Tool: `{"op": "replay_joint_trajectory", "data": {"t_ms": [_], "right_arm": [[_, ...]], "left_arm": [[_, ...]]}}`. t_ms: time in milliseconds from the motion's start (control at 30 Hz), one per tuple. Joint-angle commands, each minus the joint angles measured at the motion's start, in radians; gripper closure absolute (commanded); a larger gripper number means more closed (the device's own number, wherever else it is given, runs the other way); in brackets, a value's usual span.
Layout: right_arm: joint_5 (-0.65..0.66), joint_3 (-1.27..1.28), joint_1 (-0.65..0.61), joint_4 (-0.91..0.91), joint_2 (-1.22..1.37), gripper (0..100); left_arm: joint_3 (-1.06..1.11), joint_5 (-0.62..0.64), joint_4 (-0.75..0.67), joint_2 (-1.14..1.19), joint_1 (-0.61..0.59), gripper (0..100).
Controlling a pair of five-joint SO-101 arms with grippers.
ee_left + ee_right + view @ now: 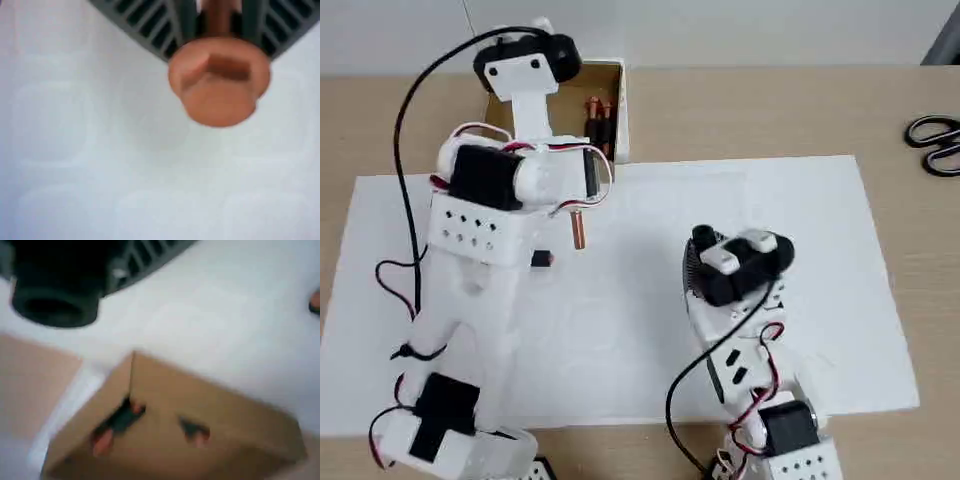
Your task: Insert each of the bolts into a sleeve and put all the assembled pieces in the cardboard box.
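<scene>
- bolt, copper-coloured, sits clamped by its shaft between the grey jaws of the left gripper, its broad slotted head facing the left wrist camera.
- from the high view the same bolt hangs from the left gripper over the white sheet, near the cardboard box but outside it.
- sleeve, a black tube with an open round end, is pinched in the right gripper; the ribbed grey jaw presses against its side.
- in the high view the sleeve is held above the middle of the sheet, well apart from the bolt, with bare sheet between the two.
- the cardboard box stands at the far edge of the sheet, close beside the left arm's upper joints.
- inside the box lie assembled pieces, dark sleeves with copper bolt ends showing, side by side against one wall.
- the right wrist view looks down into the box and shows two such pieces on its floor (blurred, so i cannot tell more about them).
- a small dark and reddish item shows just beside the left arm; i cannot tell what it is.
- scissors lie on the wooden table, off the sheet and far from both arms.
</scene>
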Motion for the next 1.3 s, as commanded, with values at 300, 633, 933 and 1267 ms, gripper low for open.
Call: {"op": "replay_joint_trajectory", "data": {"t_ms": [300, 633, 933, 1267], "right_arm": [[-0.006, -0.006, -0.004, -0.159, -0.048, 99.5], [-0.006, -0.006, -0.004, -0.315, -0.048, 99.5], [-0.006, 0.071, -0.004, -0.341, -0.048, 99.5], [-0.006, 0.071, -0.005, -0.343, -0.048, 99.5]], "left_arm": [[-0.005, 0.011, -0.114, -0.058, 0.005, 99], [-0.005, 0.094, -0.204, -0.058, 0.052, 99], [-0.005, 0.133, -0.405, -0.060, 0.157, 99], [0.030, 0.038, -0.371, -0.258, 0.212, 99]]}}
